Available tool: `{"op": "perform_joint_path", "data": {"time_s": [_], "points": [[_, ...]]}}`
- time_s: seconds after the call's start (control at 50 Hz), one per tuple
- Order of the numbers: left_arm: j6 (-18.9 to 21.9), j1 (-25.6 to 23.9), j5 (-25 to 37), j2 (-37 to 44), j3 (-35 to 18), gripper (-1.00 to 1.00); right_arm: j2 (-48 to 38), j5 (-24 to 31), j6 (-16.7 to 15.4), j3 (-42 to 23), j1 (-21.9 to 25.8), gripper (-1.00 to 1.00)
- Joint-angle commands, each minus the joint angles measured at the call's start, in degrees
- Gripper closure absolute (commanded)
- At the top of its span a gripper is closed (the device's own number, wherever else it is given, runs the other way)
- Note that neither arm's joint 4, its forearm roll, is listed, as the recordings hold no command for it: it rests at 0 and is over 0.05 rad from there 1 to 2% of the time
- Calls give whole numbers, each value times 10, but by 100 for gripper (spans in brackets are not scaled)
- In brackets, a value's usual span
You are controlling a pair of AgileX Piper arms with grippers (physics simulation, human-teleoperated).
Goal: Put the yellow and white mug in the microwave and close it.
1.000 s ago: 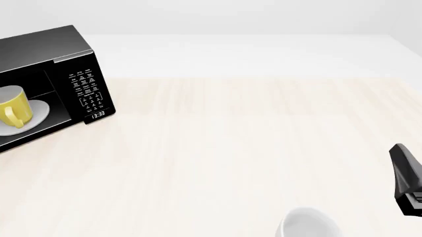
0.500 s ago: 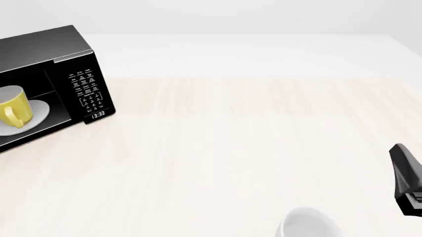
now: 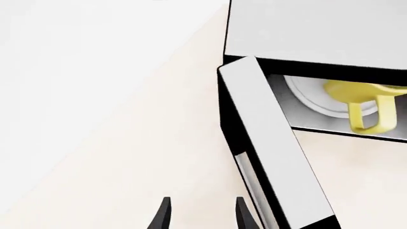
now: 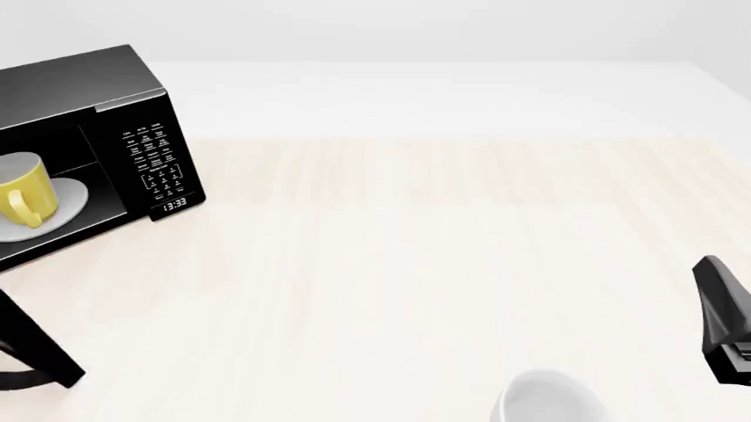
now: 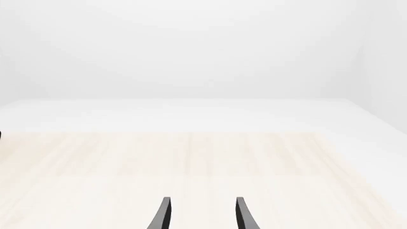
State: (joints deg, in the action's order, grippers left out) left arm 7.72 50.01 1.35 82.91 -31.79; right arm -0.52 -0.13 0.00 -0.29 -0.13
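The black microwave point(image 4: 129, 97) stands at the far left with its door point(image 4: 41, 338) part open; the door's free end shows at the lower left. The yellow and white mug point(image 4: 24, 189) stands upright on the white turntable plate point(image 4: 70, 198) inside. The left wrist view shows the mug point(image 3: 356, 93) in the cavity behind the angled door point(image 3: 273, 157). My left gripper point(image 3: 200, 214) is open and empty on the door's outer side, with one fingertip point(image 3: 241, 212) close beside it. My right gripper point(image 5: 200, 214) is open and empty over bare table at the right edge point(image 4: 718, 316).
A larger all-white mug point(image 4: 546, 400) sits at the table's front edge, right of centre, near my right arm. The keypad panel point(image 4: 155, 167) with its clock display faces the front. The pale wood table point(image 4: 411, 246) stretches between the microwave and my right arm.
The door's free end has swung into the front view at the lower left, where it did not show before. The mug, the white mug and the right arm have not moved.
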Motion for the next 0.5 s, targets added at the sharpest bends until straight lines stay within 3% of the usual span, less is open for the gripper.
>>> {"op": "perform_joint_path", "data": {"time_s": [0.02,0.5], "points": [[-24,-42,14,-25,-1,-100,1,0,0,0,0,-100],[-49,-90,13,-39,-8,-100,1,0,0,0,0,-100]]}}
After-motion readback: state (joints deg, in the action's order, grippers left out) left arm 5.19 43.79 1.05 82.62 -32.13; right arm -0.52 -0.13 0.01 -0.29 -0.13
